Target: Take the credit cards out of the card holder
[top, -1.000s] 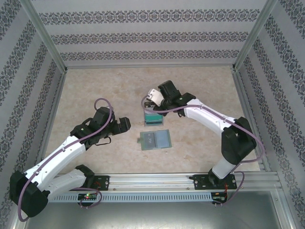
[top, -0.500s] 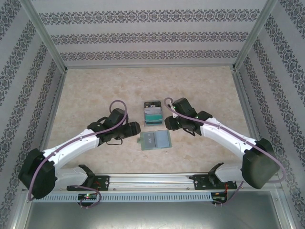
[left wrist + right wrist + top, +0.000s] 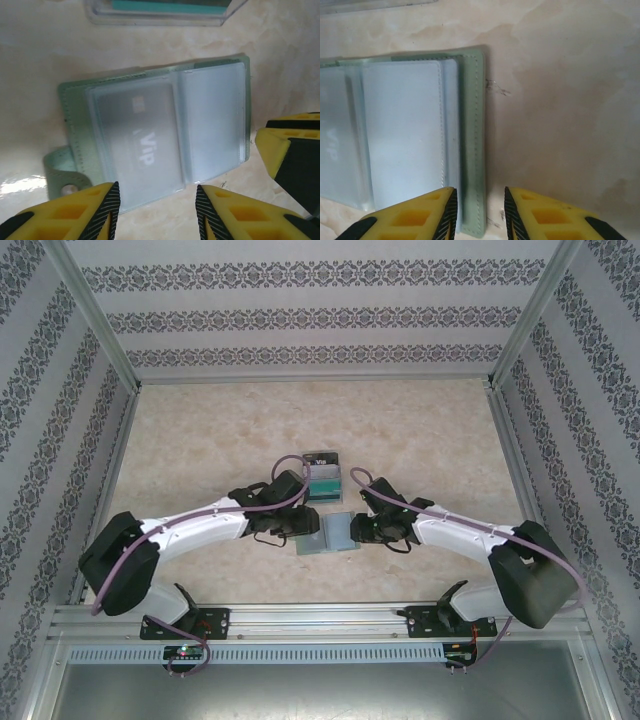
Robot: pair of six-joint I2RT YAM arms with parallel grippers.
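The card holder (image 3: 337,534) lies open and flat on the table between my two grippers. In the left wrist view its left sleeve holds a grey credit card (image 3: 137,142) printed "VIP"; the right sleeve (image 3: 212,120) looks empty. My left gripper (image 3: 157,210) hovers at the holder's (image 3: 75,117) near edge, open, with bare table between the fingers. My right gripper (image 3: 479,212) is open by a narrow gap that straddles the holder's green stitched right edge (image 3: 472,125). From above, the left gripper (image 3: 303,529) and right gripper (image 3: 355,530) flank the holder.
A stack of teal and dark cards (image 3: 321,480) rests in a clear tray just behind the holder; its front edge (image 3: 160,10) shows in the left wrist view. The right gripper's yellow finger (image 3: 290,155) is close by on the right. Patterned walls surround the table.
The left arm has swung inward to the card holder. The right gripper left the card stack and came down to the holder's right edge. The left jaws have narrowed.
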